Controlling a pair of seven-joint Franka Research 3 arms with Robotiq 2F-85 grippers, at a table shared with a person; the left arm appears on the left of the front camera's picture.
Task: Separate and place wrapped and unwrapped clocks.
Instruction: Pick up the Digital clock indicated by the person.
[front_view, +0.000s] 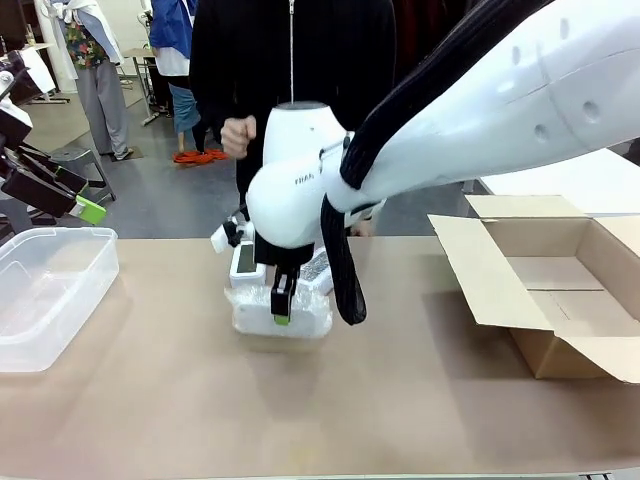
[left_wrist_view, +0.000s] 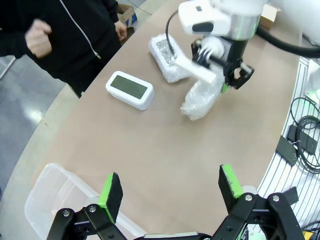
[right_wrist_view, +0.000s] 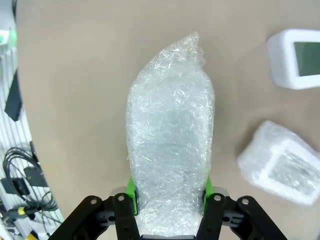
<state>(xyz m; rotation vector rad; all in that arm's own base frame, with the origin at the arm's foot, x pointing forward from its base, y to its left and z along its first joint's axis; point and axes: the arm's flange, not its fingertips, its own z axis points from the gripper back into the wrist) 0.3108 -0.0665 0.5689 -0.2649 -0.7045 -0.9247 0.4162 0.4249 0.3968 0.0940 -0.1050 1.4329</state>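
The right tool (right_wrist_view: 170, 201) is pinched onto one wrapped clock (right_wrist_view: 170, 140). Its green pads press the two long sides of the bubble wrap near one end, and the rest of the bundle sticks out past the fingertips. From the front, this tool (front_view: 283, 303) points down at the bench (front_view: 400, 400), with the bundle (front_view: 300, 322) under it and low over the top. It is raised a little off the bench.

The left tool (left_wrist_view: 170, 187) is spread wide with nothing between its pads. It hangs well back from the clocks, above the near corner of a clear plastic tub (left_wrist_view: 47, 197). From the front it (front_view: 80, 197) sits high at the far left, over that tub (front_view: 50, 290).

There are three clocks, two wrapped and one bare. The second wrapped clock (right_wrist_view: 282, 167), with a dark face showing through its wrap, lies flat on the bench just to one side of the right tool and apart from the held one. The bare clock (right_wrist_view: 297, 57) is white with a dark screen. It lies farther out on the same side, beyond the fingertips and touching neither bundle.

There is one tub and one open cardboard box (front_view: 560, 290), which sits off to the right tool's other side. A person's hand (front_view: 238, 135) is held in a fist beyond the bench.
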